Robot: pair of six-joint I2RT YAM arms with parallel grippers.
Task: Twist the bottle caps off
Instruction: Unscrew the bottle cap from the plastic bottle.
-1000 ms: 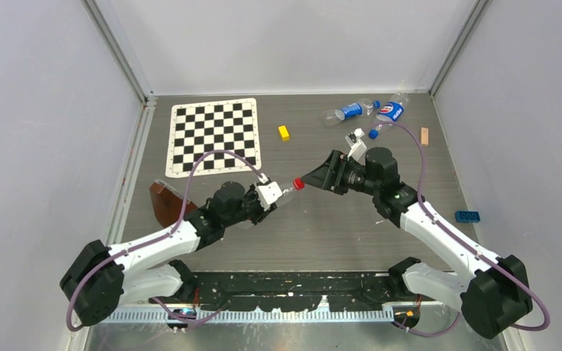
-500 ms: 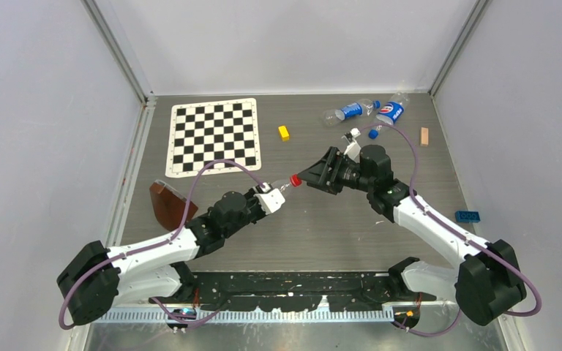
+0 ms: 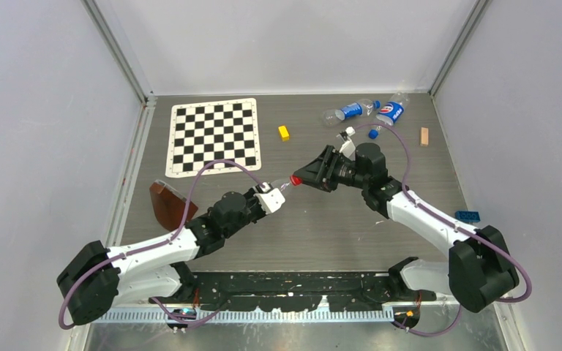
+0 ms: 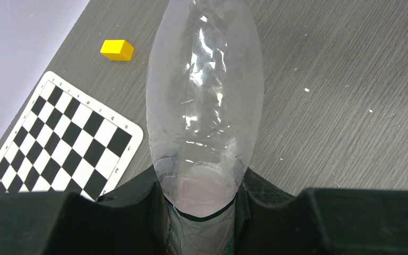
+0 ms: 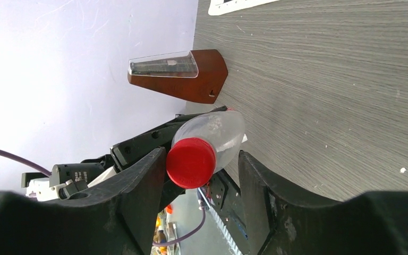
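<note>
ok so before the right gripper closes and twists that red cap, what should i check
1. Left gripper clamped on the bottle: ok, the body is pinched between its fingers.
2. Red cap on the bottle's neck: ok.
3. Cap inside the right gripper: ok, one finger on each side.
4. Cap centred between those fingers: not ok, it sits close to one finger with a clear gap to the other.
5. Right gripper gripping the cap: not ok, jaws open.
6. How tightly the cap is screwed on: cannot tell.
</note>
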